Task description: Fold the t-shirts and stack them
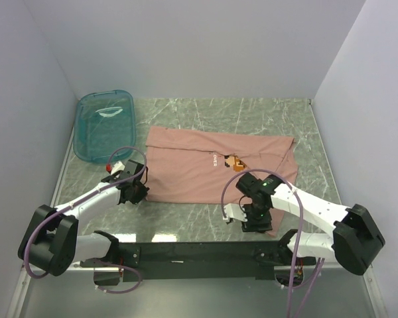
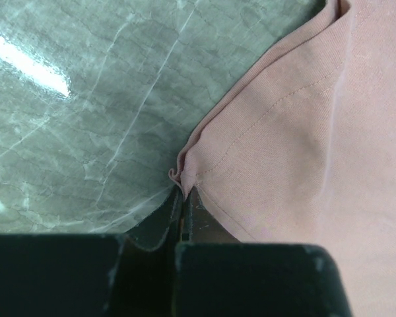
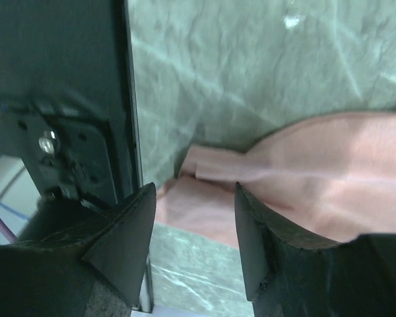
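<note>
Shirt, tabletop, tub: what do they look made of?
T-shirt: soft knit fabric, probably cotton, matte; stitched hem, bunches where pinched.
Table: green marble-look surface, polished, glare streaks; stone or laminate, can't tell.
Tub: teal see-through plastic, glossy; veining visible through it.

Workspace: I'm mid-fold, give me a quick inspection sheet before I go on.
Surface: green marbled table, some glare.
Job's things: pink t-shirt lying mostly flat, print up.
Clutter: teal tub at the far-left corner, apart from the shirt.
Pincers: left pincer shut on the shirt's near-left corner; right pincer open, jaws astride the shirt's near-right edge.
Cables: purple cables loop above both arms.
Surroundings: plain pale walls on three sides.
</note>
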`<state>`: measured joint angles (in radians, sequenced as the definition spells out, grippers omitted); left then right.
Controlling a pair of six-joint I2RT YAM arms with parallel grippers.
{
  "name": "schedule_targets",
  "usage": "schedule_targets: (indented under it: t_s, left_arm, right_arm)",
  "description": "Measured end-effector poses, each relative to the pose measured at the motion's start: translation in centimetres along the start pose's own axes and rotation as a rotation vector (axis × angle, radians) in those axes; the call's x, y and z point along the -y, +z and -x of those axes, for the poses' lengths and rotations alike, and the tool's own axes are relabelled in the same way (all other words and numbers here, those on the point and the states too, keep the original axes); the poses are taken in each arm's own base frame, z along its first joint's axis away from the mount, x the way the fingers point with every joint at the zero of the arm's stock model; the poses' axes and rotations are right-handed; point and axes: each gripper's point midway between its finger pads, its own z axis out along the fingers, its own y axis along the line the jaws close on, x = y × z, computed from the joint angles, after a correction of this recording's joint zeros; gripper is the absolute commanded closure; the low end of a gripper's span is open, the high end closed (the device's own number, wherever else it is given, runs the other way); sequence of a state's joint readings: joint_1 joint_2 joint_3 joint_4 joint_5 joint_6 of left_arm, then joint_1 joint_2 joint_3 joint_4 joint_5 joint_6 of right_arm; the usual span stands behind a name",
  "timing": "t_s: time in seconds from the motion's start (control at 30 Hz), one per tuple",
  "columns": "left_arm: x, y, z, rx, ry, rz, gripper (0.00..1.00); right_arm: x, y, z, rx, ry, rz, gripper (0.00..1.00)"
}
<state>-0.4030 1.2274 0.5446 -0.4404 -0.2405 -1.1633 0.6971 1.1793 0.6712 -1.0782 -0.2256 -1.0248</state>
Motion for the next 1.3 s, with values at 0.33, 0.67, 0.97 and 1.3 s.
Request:
schedule_targets:
  t_s: [0.33,0.67,0.97,1.3]
  left_arm:
    - [0.2,0.0,-0.1,-0.007,0.0,-0.008,1.0]
    - [0.2,0.0,-0.1,-0.007,0.0,-0.009,1.0]
    - [0.2,0.0,-0.1,-0.008,0.0,-0.009,1.0]
    - [0.2,0.0,-0.2,-0.011,0.004,-0.011,1.0]
  right_arm:
    - [1.1,1.1,2.4,0.0,0.172,-0.044,0.65]
    - [2.2,1.4,3.2,0.009,0.261,-0.079,1.0]
    - [2.0,0.9,4.1,0.042,0.31,-0.065,0.6]
    - [2.4,2.0,2.7,-0.07,0.417,-0.093,0.68]
